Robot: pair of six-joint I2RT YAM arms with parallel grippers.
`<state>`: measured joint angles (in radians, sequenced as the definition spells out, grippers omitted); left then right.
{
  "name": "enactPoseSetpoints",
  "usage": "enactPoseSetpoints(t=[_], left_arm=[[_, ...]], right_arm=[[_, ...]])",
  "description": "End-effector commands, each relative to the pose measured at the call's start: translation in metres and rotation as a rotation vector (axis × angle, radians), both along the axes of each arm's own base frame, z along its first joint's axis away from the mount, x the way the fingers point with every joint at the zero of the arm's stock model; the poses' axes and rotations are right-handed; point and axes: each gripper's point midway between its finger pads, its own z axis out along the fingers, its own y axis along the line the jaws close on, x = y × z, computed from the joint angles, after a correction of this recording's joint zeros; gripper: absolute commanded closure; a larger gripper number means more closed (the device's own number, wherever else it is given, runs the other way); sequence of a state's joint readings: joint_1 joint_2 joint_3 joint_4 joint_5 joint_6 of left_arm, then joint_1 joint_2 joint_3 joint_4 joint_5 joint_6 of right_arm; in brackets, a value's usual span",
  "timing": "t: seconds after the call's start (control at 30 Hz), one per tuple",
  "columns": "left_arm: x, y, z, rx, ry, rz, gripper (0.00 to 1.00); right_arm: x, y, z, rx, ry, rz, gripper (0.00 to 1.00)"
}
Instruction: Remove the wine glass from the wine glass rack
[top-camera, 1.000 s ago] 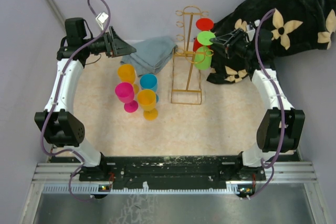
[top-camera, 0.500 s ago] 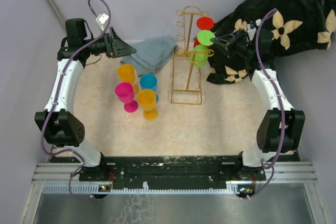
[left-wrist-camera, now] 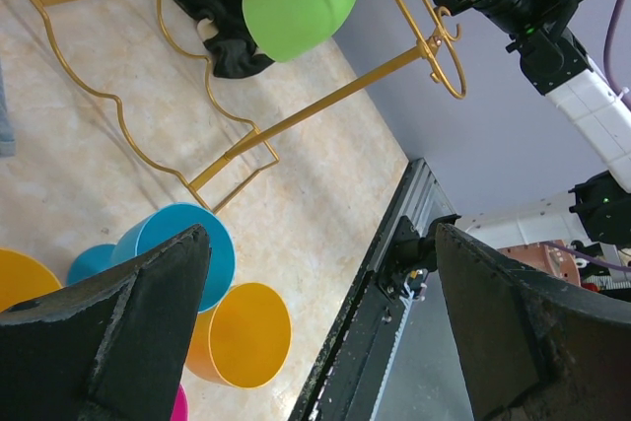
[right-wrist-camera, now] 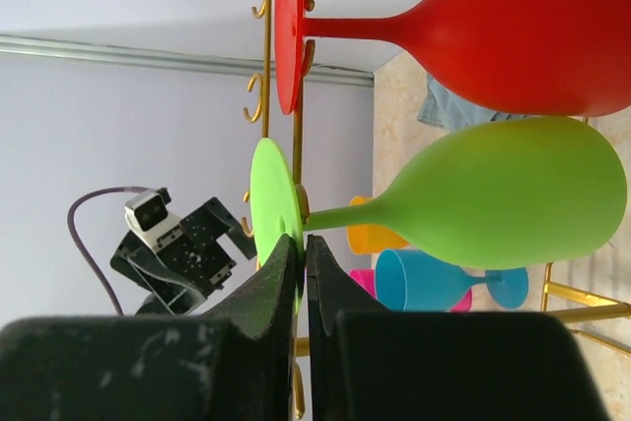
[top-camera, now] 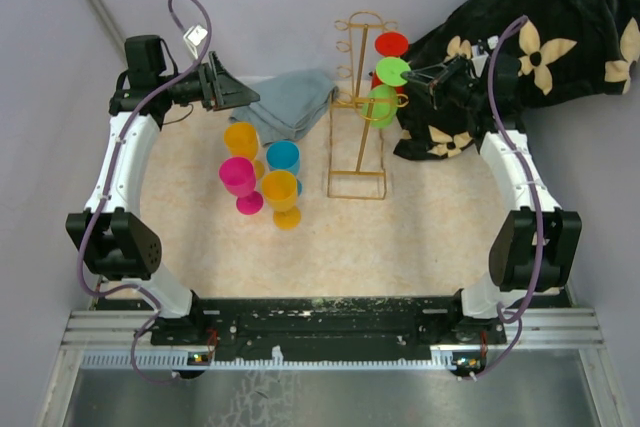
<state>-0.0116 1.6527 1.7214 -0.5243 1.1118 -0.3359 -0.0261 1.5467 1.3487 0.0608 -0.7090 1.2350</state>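
my right gripper [right-wrist-camera: 301, 248] pinches the foot of the green glass [right-wrist-camera: 493, 194], which hangs on the rack [top-camera: 357, 127] beside the red glass [right-wrist-camera: 513, 36]. i judge the grasp is made, and next the foot must slide out of its hook without tipping the rack. my left gripper [left-wrist-camera: 320, 244] is spread wide, well apart, and only the right wrist view shows the pinch clearly.

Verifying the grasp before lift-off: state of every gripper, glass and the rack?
right gripper, shut on green wine glass's foot
left gripper, open, empty
green wine glass, hanging on wine glass rack
red wine glass, hanging on rack
wine glass rack, upright
far orange glass, upright
blue glass, upright
pink glass, upright
near orange glass, upright
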Motion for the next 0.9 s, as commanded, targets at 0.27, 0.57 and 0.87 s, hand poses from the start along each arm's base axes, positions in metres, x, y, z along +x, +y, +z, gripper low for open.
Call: enactPoseSetpoints(t=[0.27,0.57,0.87], left_arm=[[-0.013,-0.005,0.007,-0.004,-0.03,-0.038,0.0],[-0.014,-0.006,0.007,-0.004,-0.03,-0.042,0.0],[-0.015,-0.006,0.007,-0.006,-0.028,-0.045,0.0]], right_arm=[[-0.014,0.003,0.054,-0.016,-0.162,0.014,0.74],[-0.016,0.002,0.055,-0.021,-0.16,0.005,0.71],[-0.019,0.001,0.054,-0.023,-0.152,-0.008,0.71]])
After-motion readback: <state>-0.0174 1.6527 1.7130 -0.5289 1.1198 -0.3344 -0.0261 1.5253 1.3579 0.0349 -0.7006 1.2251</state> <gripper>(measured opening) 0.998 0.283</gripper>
